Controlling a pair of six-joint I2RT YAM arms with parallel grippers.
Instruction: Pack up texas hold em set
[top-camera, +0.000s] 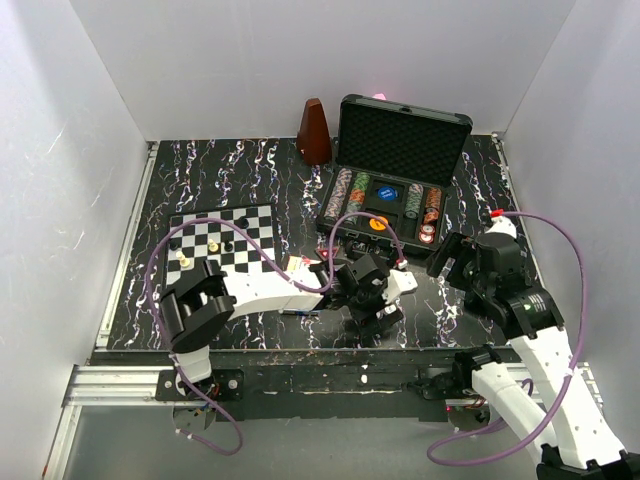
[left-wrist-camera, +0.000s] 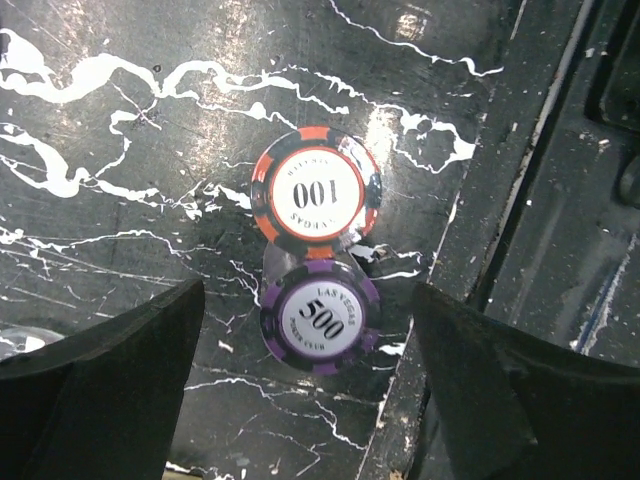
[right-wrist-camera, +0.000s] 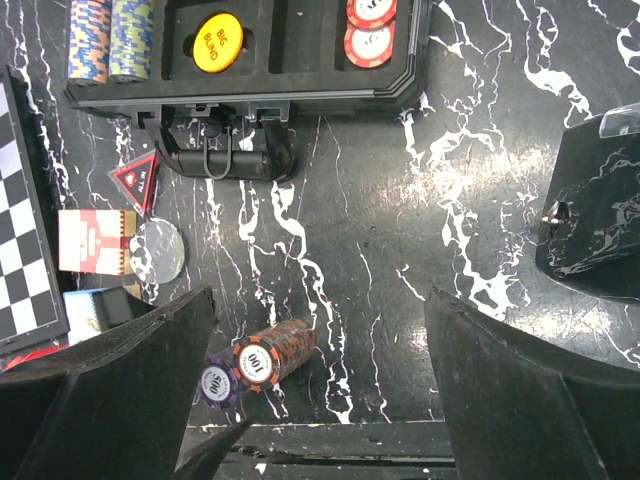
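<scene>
The black poker case (top-camera: 400, 150) stands open at the back right, foam lid up, chip rows (top-camera: 342, 190) inside; its front edge (right-wrist-camera: 250, 95) shows in the right wrist view. An orange "100" chip stack (left-wrist-camera: 316, 192) and a purple "500" stack (left-wrist-camera: 320, 318) stand together on the table near the front edge, also in the right wrist view as orange (right-wrist-camera: 275, 352) and purple (right-wrist-camera: 218, 383). My left gripper (left-wrist-camera: 310, 400) is open just above them, with the purple stack between its fingers (left-wrist-camera: 100, 380). My right gripper (right-wrist-camera: 320, 390) is open and empty, higher up (top-camera: 447, 258).
A chessboard (top-camera: 222, 240) with pieces lies at the left. A brown metronome (top-camera: 314, 132) stands left of the case. A card box (right-wrist-camera: 95, 240), a clear disc (right-wrist-camera: 157, 250) and a red triangle (right-wrist-camera: 138, 178) lie left of the case handle. The table's front rail (left-wrist-camera: 470, 250) runs beside the chips.
</scene>
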